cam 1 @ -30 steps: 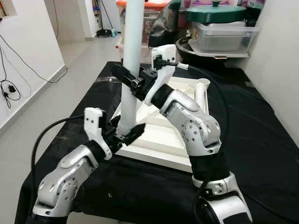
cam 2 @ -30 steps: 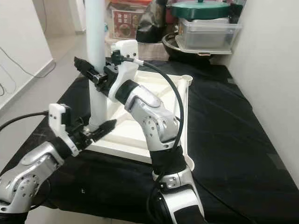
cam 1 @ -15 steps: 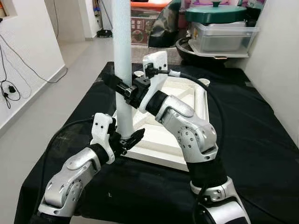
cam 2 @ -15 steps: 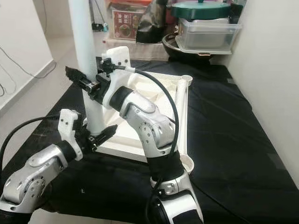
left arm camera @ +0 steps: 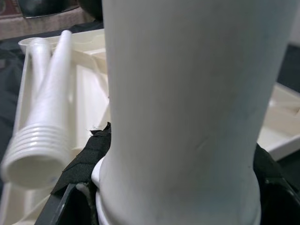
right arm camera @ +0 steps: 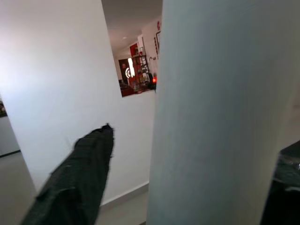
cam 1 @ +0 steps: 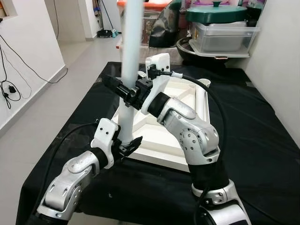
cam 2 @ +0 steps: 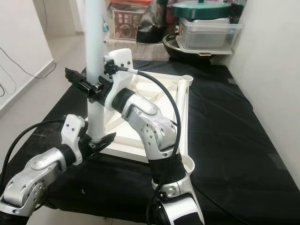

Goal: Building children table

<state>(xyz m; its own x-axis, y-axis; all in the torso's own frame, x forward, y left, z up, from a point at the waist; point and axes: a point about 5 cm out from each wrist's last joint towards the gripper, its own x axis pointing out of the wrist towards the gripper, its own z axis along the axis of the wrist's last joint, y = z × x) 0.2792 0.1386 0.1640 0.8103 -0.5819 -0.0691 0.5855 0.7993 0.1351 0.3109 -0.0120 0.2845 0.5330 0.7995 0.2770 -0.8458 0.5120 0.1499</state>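
While held upright at the near-left corner of the upturned white tabletop point(cam 1: 161, 136), one white table leg point(cam 1: 127, 70) is recorded: long plastic tube, smooth, slightly tapered, w/ a collar at the foot, top end cut off by the frame edge. Tabletop is laid underside-up on a black-covered work table point(cam 1: 262, 140), ribbed inner panels visible. Second leg point(cam 2: 180, 108), same make, ridged at one end, is laid along the tabletop's right edge. Left gripper point(cam 1: 125, 146) is closed round the leg's base, one black finger on each side, collar seated between. Right gripper point(cam 1: 123, 90) is open around the leg approx. mid-height, fingers wide apart, tube loose between them. Storage bins point(cam 1: 220, 35) are stacked behind.
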